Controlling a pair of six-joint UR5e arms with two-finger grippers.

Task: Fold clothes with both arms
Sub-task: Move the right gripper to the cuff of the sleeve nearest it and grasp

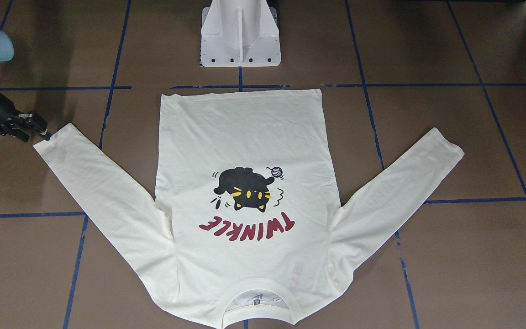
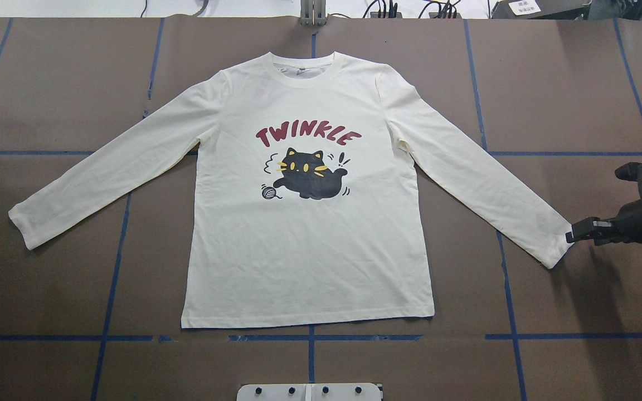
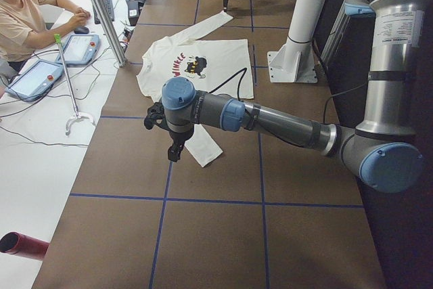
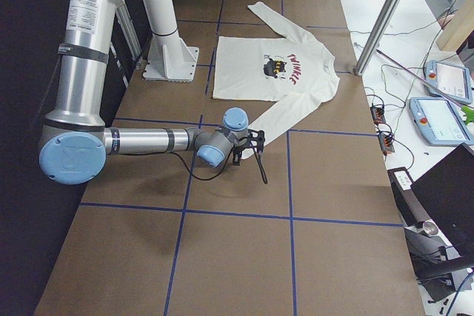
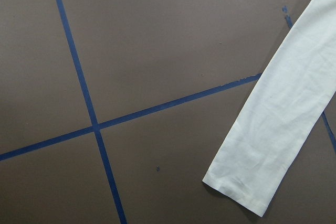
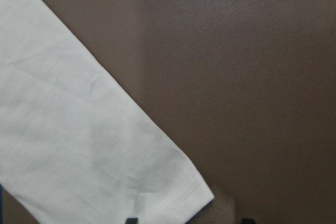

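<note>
Right hand (image 2: pixel 573 236) sits low at one sleeve cuff of the shirt (image 2: pixel 310 256). Its fingers are spread, and my wrist view shows the cuff corner lying between them. My left hand (image 3: pixel 174 153) hangs above the bench (image 2: pixel 48 289) near the other cuff, and I cannot tell whether it is open or closed. The shirt lies flat on the bench, print up, sleeves spread wide, collar on the side away from the robot.
</note>
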